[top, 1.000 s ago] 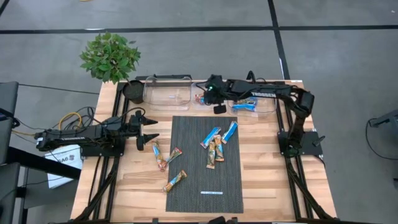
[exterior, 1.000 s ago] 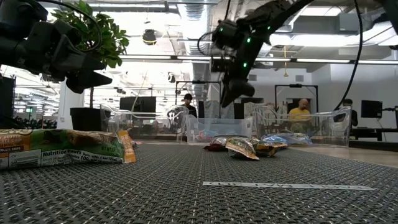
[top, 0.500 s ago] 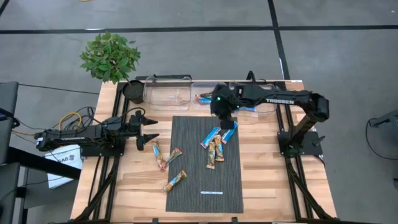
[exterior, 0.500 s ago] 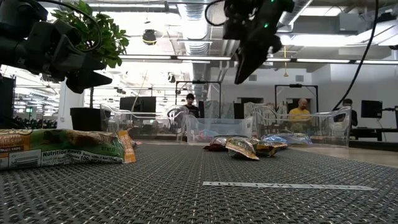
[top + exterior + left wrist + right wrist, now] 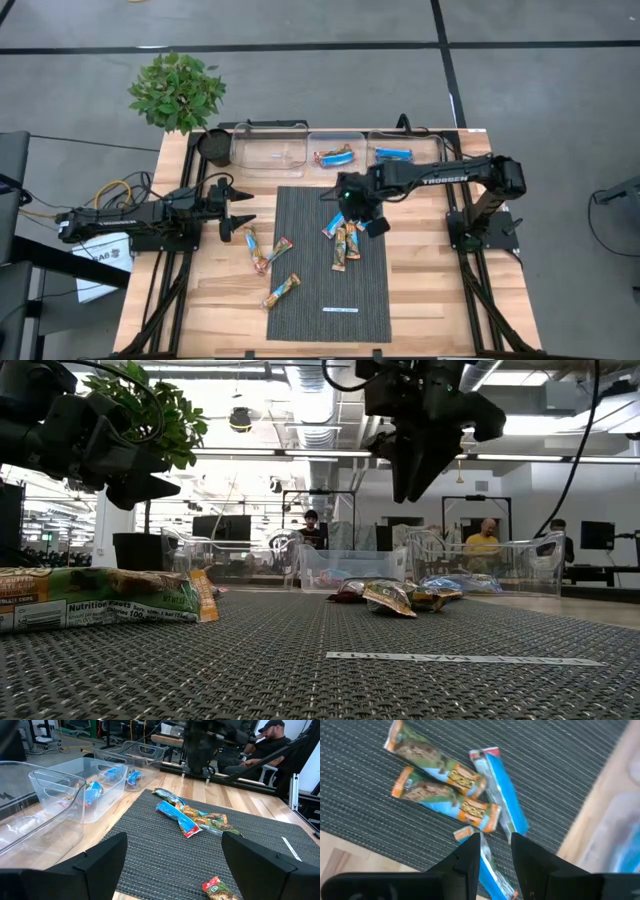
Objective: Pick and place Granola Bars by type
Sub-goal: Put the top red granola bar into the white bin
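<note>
Several granola bars lie in a cluster point(image 5: 345, 238) on the dark mat point(image 5: 310, 300): two tan-orange bars point(image 5: 447, 800) and two bright blue ones point(image 5: 504, 800). Three more tan-orange bars point(image 5: 268, 255) lie at the mat's left edge. My right gripper point(image 5: 361, 212) hovers above the cluster, pointing down, its fingers a narrow gap apart and empty; it shows high above the bars in the low view point(image 5: 415, 485). My left gripper point(image 5: 240, 212) waits wide open and empty left of the mat.
Three clear bins stand along the far edge: the left one point(image 5: 270, 150) is bare, the middle one point(image 5: 335, 156) holds a blue and orange-red bar, the right one point(image 5: 400, 155) blue bars. A potted plant point(image 5: 178, 92) stands at the far left. A white strip mark point(image 5: 340, 310) lies on the mat.
My right gripper has gone from over the middle bin toward the table's near edge and a little right, and now stands over the cluster of bars on the mat. It has turned about on the way. The bars have kept still.
</note>
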You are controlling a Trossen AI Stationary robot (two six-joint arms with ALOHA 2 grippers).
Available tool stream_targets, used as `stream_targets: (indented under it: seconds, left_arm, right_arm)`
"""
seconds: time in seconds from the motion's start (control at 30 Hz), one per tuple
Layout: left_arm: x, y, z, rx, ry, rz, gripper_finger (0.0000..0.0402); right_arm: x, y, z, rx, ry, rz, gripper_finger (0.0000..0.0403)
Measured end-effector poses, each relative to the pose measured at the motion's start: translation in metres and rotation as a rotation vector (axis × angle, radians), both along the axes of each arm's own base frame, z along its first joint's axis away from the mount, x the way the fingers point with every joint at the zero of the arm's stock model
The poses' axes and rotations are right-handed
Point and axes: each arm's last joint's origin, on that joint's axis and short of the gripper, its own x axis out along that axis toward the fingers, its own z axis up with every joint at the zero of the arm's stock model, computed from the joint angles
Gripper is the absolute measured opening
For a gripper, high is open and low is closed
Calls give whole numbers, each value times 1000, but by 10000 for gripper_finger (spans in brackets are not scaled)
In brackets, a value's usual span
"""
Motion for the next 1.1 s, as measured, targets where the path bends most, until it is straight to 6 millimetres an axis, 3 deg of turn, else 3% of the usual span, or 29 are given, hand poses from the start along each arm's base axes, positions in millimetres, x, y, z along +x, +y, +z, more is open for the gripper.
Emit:
stream_targets:
  seconds: [0.37,0.7,1.1]
  left_arm:
    - [0,0,0,0,0,0,318]
    - [0,0,0,0,-1,-1,318]
    - [0,0,0,0,-2,-1,318]
  right_arm:
    - [17,24,-14,-39,-41,145,102]
    - [34,18,-54,-131,-23,114,106]
    - [44,10,-72,-195,-17,129,209]
